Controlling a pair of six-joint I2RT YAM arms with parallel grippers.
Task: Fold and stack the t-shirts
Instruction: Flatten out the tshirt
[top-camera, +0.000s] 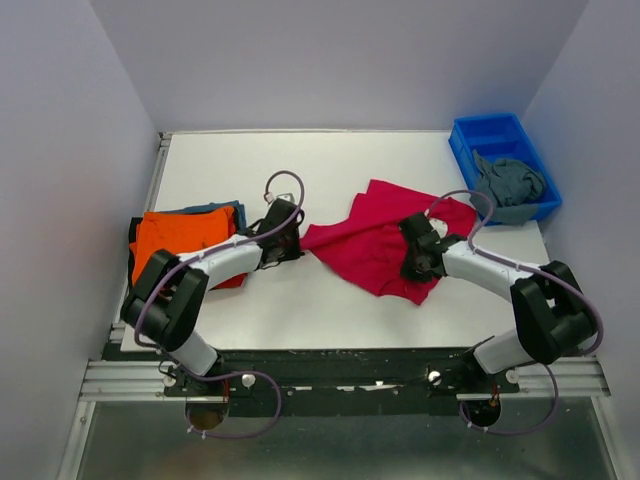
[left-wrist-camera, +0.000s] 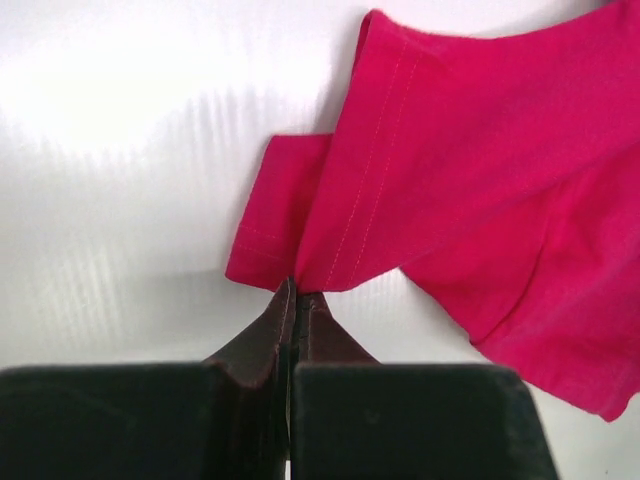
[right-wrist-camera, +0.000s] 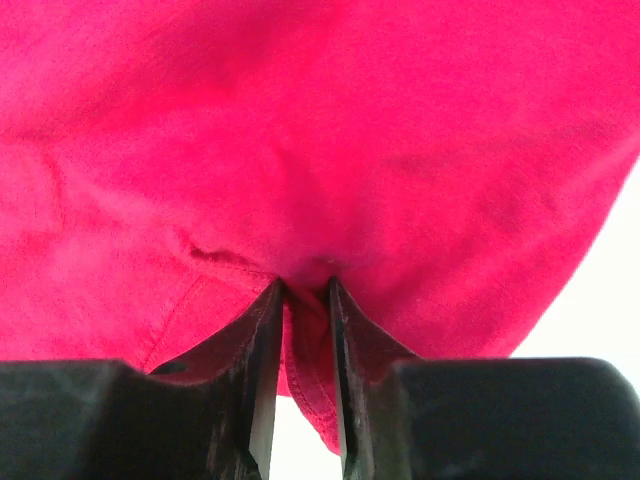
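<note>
Crimson-pink t-shirt (top-camera: 372, 245) lies rumpled at the centre of the desk (top-camera: 300, 310). Left gripper (left-wrist-camera: 297, 288): jaws clamped on its hemmed edge. Right gripper (right-wrist-camera: 305, 290): jaws narrow, pinching a fold of its cloth.

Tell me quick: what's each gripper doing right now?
Left gripper: closed, pinching an edge of the pink t-shirt.
Right gripper: closed on a fold of the same shirt.
</note>
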